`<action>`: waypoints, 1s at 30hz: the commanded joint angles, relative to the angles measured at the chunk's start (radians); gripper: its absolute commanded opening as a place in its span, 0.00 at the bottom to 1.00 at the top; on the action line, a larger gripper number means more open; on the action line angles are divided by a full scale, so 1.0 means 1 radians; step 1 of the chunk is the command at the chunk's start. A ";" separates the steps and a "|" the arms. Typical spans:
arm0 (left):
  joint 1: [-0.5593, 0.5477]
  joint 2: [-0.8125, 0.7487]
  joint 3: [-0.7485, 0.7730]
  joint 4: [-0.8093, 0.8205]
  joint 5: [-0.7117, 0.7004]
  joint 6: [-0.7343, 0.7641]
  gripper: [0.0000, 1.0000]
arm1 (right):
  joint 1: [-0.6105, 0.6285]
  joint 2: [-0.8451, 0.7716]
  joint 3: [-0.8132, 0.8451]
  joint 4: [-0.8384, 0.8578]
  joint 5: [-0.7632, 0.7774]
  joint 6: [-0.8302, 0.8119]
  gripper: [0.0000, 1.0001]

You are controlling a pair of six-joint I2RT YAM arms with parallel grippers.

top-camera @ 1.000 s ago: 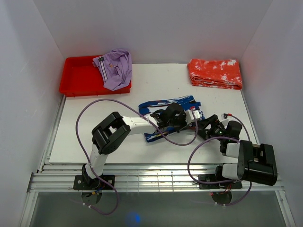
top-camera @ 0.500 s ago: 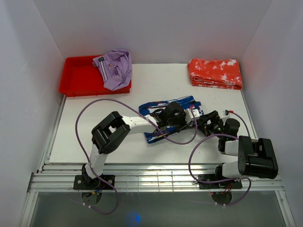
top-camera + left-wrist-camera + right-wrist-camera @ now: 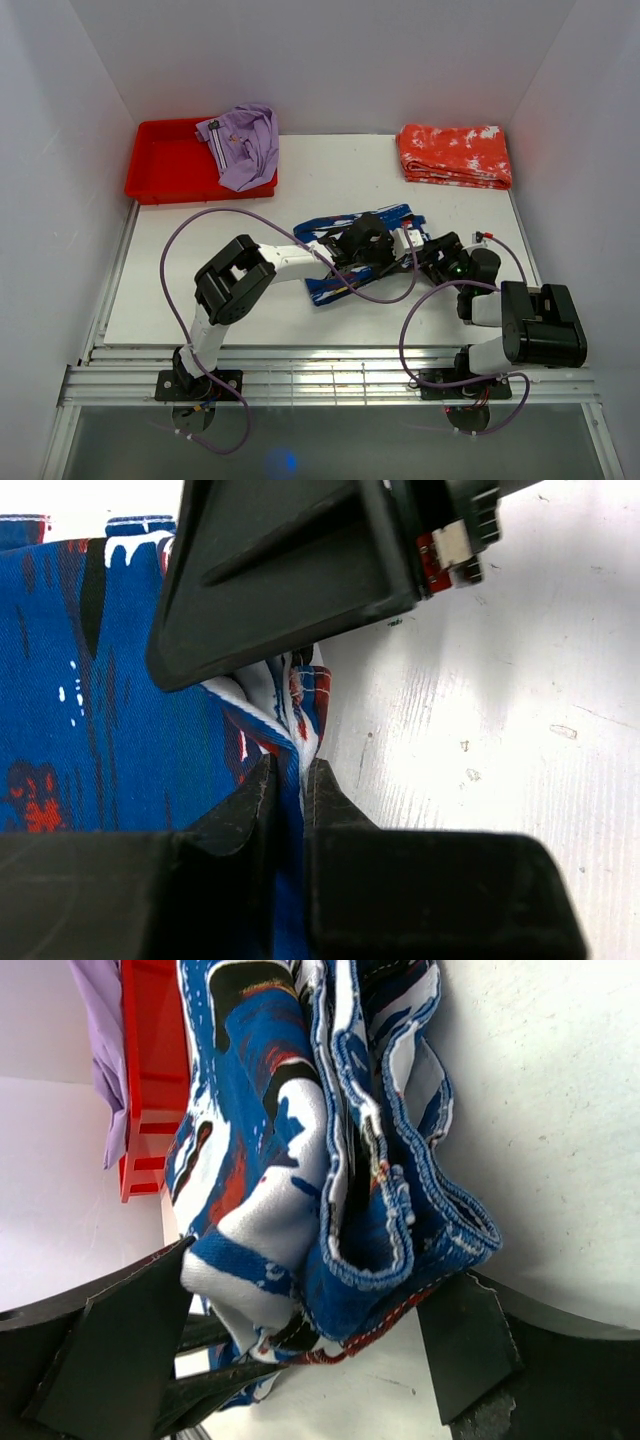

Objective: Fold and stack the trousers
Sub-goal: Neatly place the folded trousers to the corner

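The trousers (image 3: 328, 287), in a blue, white and black print with red patches, lie partly folded just past the middle of the white bench (image 3: 300, 185) toward 4 o'clock, with both arms reaching in over them. The left gripper (image 3: 402, 240) sits at the 3 o'clock end of the cloth. In its wrist view the jaws are narrowed to a slit and pinch a thin raised ridge of the fabric's hemmed edge, the blue print spreading away toward 9 o'clock and bare bench toward 3 o'clock. The right gripper (image 3: 432, 256) comes in from 4 o'clock to meet the same end. Its wrist view shows the jaws spread wide, one finger on each side of the bunched, layered end of the trousers, which fills the gap between them; whether the fingers press on the cloth cannot be told. A red tray (image 3: 160, 170) stands in the bench's 10 o'clock corner with a lilac garment (image 3: 245, 145) heaped over its 3 o'clock rim. A folded orange-red garment (image 3: 455, 155) with white splotches rests in the 2 o'clock corner, well apart from the trousers. Purple cables (image 3: 200, 225) loop from both arms.
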 commanded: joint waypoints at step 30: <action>0.020 -0.428 -0.281 -0.201 0.005 -0.002 0.62 | 0.210 0.151 0.378 0.237 0.041 -0.242 0.08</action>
